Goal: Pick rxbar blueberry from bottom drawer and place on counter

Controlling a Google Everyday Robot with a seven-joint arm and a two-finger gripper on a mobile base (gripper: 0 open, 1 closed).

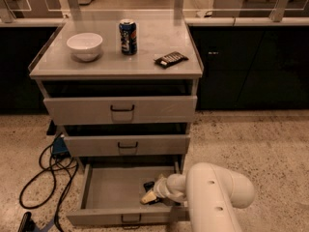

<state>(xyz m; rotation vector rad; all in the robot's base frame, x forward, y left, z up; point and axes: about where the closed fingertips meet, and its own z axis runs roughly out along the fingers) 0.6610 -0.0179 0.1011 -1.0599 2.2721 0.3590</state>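
Note:
The bottom drawer [101, 215] of the grey cabinet stands pulled open. My gripper [150, 195] reaches down into its right front part, on the end of the white arm [212, 192]. A small dark object [148, 185] lies right at the gripper's tip, most likely the rxbar blueberry, largely hidden by the gripper. The counter [116, 62] is the cabinet's pale grey top. A black bar with white stripes [171, 59] lies on its right side.
A white bowl [85, 46] and a blue can [128, 36] stand on the counter. The two upper drawers [120, 109] are slightly ajar. Black cables [43, 178] and a blue box lie on the floor left of the cabinet. Dark cabinets flank both sides.

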